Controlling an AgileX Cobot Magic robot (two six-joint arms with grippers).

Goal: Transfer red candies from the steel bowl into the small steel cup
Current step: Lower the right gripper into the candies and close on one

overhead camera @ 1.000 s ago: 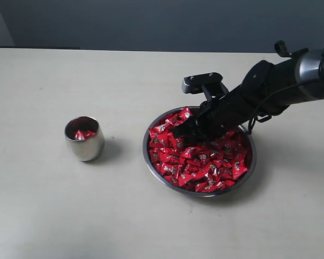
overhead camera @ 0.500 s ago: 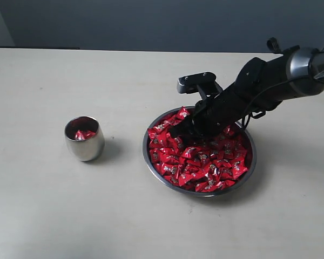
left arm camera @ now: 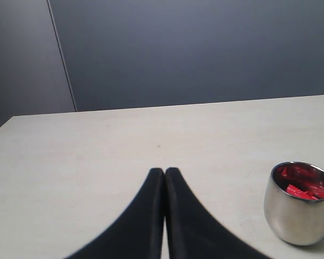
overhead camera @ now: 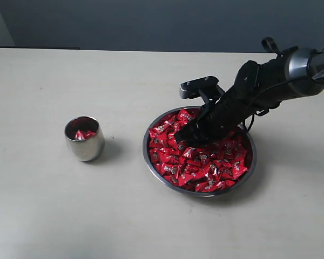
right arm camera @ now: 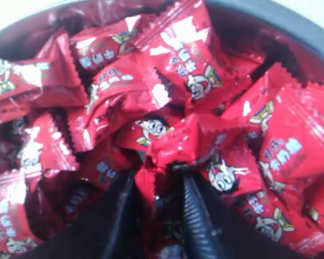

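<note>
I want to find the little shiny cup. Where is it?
In the exterior view the small steel cup stands on the table's left side, apart from the steel bowl to its right, with red candies inside.

Exterior view high, angled down over table (overhead camera: 43, 216), left wrist low, sharing small steel cup (overhead camera: 84, 138), right wrist tight on red candies (right arm camera: 178, 59)

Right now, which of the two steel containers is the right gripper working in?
The steel bowl, the wide shallow dish heaped with red candies. The right gripper dips into that heap; the small steel cup stands apart, untouched.
</note>
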